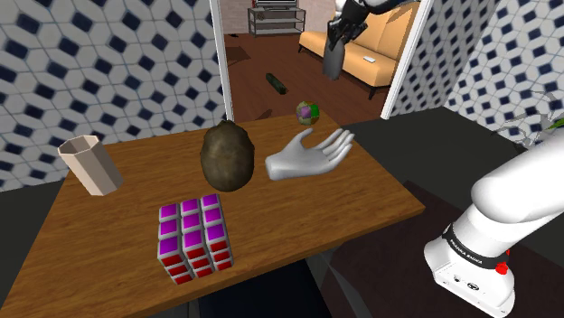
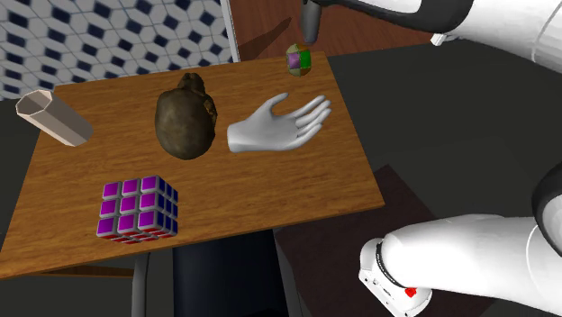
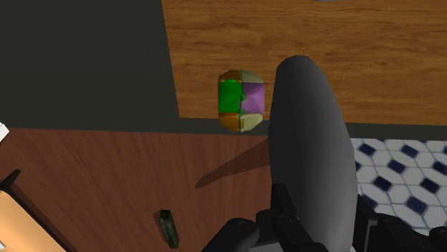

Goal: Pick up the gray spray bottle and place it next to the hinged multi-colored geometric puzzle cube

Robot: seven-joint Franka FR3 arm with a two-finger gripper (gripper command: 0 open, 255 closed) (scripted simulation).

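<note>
Where the table [image 1: 361, 208] ends, the cube [image 1: 307, 112] sits (bottle [image 1: 333, 61] in hand [image 1: 337, 36] above).

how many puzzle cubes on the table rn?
2. A large purple-and-red cube near the table's front edge; a small multi-colored cube at its far edge, beyond the white hand model. The brown lump could hide another.

You have a wooden table [image 1: 380, 203] across mid-frame, beige hexagonal cup [image 1: 89, 164] at its left end, dark lumpy object [image 1: 227, 156] centre, white hand model [image 1: 309, 155] just right of it, purple-topped cube [image 1: 192, 238] lower centre, small multi-coloured puzzle [image 1: 307, 112] at the upper edge.
</note>
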